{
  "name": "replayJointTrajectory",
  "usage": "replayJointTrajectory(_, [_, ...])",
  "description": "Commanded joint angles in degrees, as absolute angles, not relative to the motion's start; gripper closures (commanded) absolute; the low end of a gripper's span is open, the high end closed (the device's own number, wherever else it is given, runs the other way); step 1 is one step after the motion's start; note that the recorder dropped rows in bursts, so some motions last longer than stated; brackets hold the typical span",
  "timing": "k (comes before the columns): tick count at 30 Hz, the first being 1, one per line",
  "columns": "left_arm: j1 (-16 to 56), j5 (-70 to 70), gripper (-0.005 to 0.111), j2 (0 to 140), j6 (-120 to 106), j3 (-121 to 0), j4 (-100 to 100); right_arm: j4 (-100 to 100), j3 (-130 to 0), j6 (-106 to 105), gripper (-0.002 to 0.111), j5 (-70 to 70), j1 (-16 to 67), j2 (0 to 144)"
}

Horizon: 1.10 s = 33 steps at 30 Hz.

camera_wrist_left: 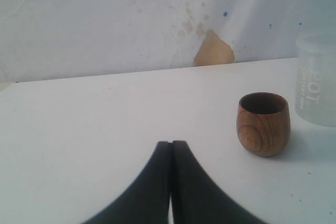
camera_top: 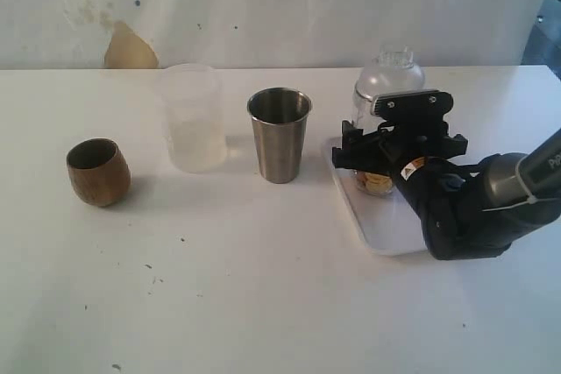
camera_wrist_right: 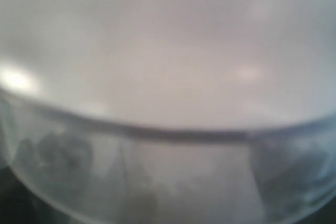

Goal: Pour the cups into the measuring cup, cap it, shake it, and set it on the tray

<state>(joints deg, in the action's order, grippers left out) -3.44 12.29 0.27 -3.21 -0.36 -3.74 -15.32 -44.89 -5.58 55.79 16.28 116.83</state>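
Note:
The clear measuring cup [camera_top: 375, 181] stands on the white tray [camera_top: 368, 225] with its clear dome lid [camera_top: 392, 72] on top and something yellowish inside. My right gripper [camera_top: 390, 153] comes in from the right with its jaws wide around the cup's body, closed on it. In the right wrist view the cup's blurred clear wall [camera_wrist_right: 168, 171] fills the frame and hides the fingers. The brown wooden cup [camera_top: 98, 172] [camera_wrist_left: 262, 124] stands upright far left. The steel tumbler [camera_top: 280, 136] stands mid-table. My left gripper [camera_wrist_left: 171, 142] is shut and empty, short of the wooden cup.
A frosted translucent plastic cup [camera_top: 193, 120] [camera_wrist_left: 316, 80] stands between the wooden cup and the steel tumbler. A stained white wall [camera_top: 280, 6] runs along the back edge of the table. The right arm's black body [camera_top: 473, 208] lies over the tray's right side.

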Motion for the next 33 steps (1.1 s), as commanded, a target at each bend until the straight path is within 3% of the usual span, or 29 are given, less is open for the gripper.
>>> replayJointTrajectory(1, [-3.5, 11.6, 0.107, 0.0, -3.1, 0.0, -4.2, -15.4, -45.2, -6.2, 0.026, 57.8, 15.9, 116.4])
replayJointTrajectory(33, [-3.5, 11.6, 0.107, 0.0, -3.1, 0.0, -4.2, -18.8, -45.2, -12.7, 0.021, 59.4, 15.9, 114.6])
